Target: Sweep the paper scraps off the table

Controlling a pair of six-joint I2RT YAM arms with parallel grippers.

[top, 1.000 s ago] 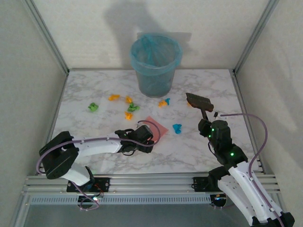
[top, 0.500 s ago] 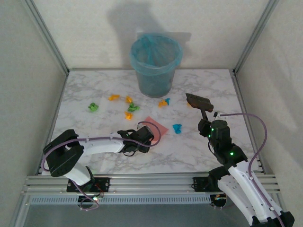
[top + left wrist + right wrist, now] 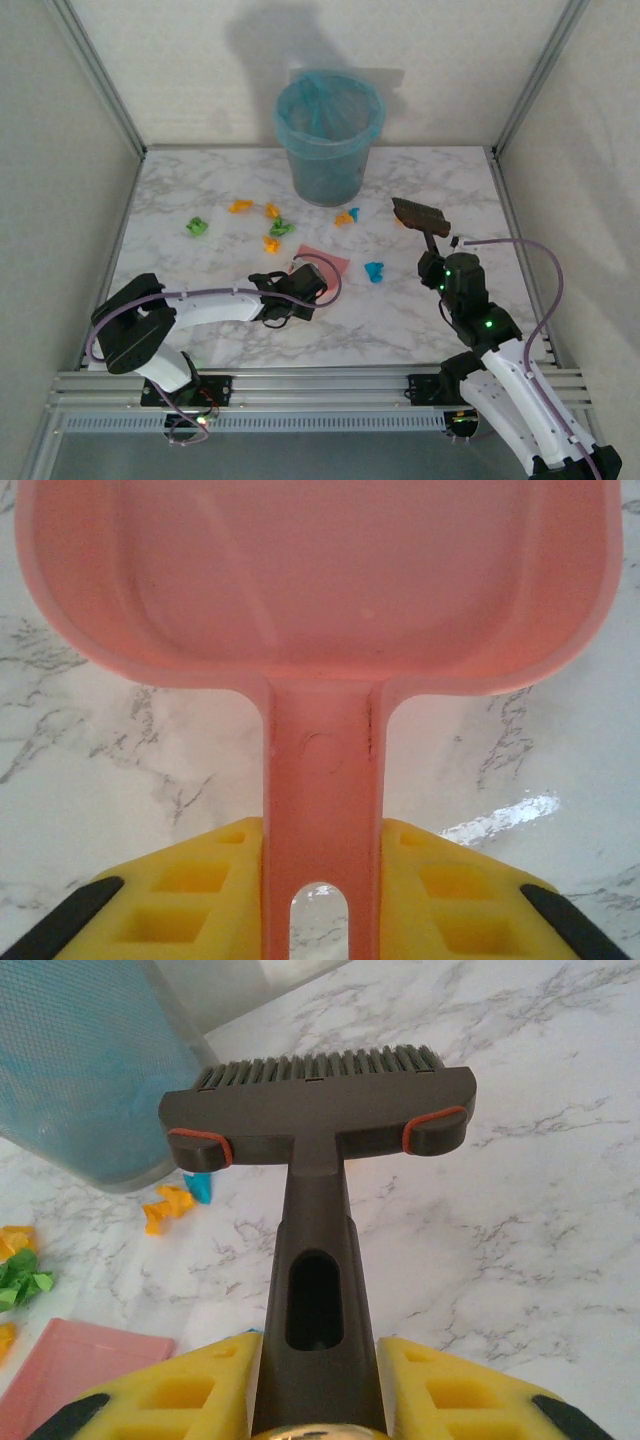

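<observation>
Crumpled scraps [image 3: 281,228] lie in a left-right band on the glossy veined table [image 3: 400,310]. Left gripper [image 3: 320,880] pinches the smooth pink dustpan [image 3: 320,600]; right gripper [image 3: 315,1390] pinches the dark brush [image 3: 318,1120], bristles pointing frame-top.

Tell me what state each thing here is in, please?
dustpan, empty, held by its handle.
brush, held by its handle.
left hand, shut on dustpan.
right hand, shut on brush.
bin, upright, open, blue-lined.
paper scraps, scattered loose on table.
</observation>
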